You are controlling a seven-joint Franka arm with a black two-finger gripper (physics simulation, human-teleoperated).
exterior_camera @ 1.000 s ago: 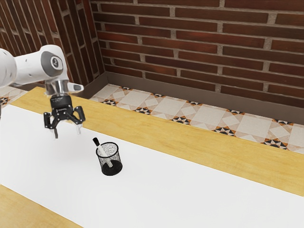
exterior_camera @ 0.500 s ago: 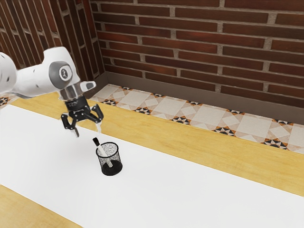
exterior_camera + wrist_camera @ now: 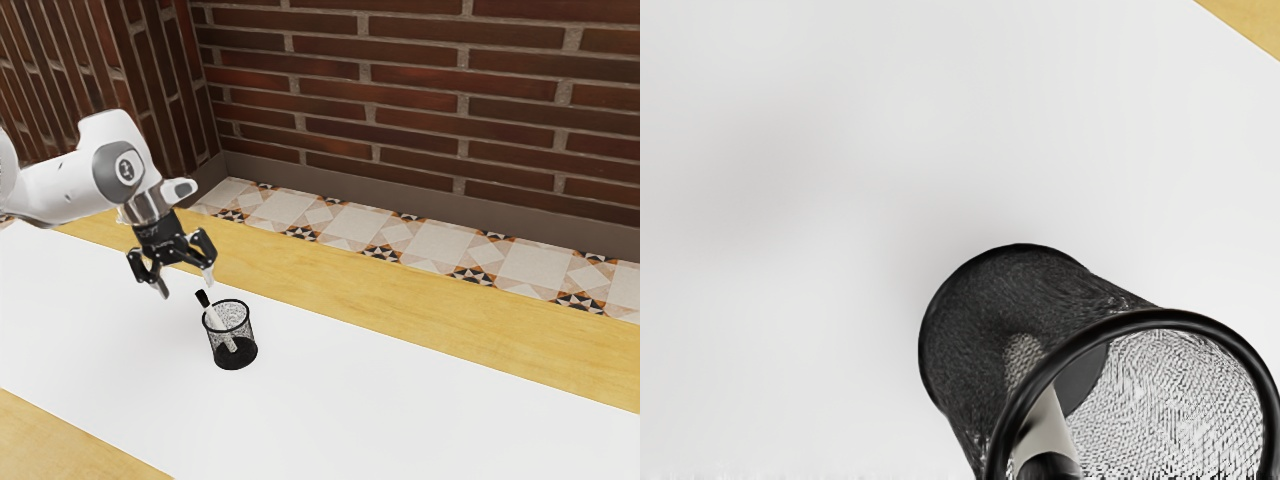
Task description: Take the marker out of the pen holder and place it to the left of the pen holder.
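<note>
Aiming the pincer (image 3: 188, 289) badly could topple the pen holder (image 3: 236, 358)

The pincer is open, its two fingers spread with nothing between them, above and just beside the capped end of the marker (image 3: 214, 318). The hand is tilted, so a straight drop could bring one finger down on the cap (image 3: 203, 298) instead of passing it on either side. That would likely push the marker deeper or roll it along the rim (image 3: 247, 312).

The marker leans inside the pen holder, its cap poking out above the rim. Little of it stands clear, so the grip probably has to be taken near the top; too shallow a bite could let the smooth barrel slip out during the lift. Reaching lower risks a finger striking the rim.

The pen holder stands upright on the white covering (image 3: 400, 400) of the bench (image 3: 400, 305). Its mesh looks light, and a sideways pull, or a lift that ignores the marker's slant, could snag the barrel against the rim and drag or tip the whole thing. Once the marker is free, a release from too high could let it roll away on that flat covering.
</note>
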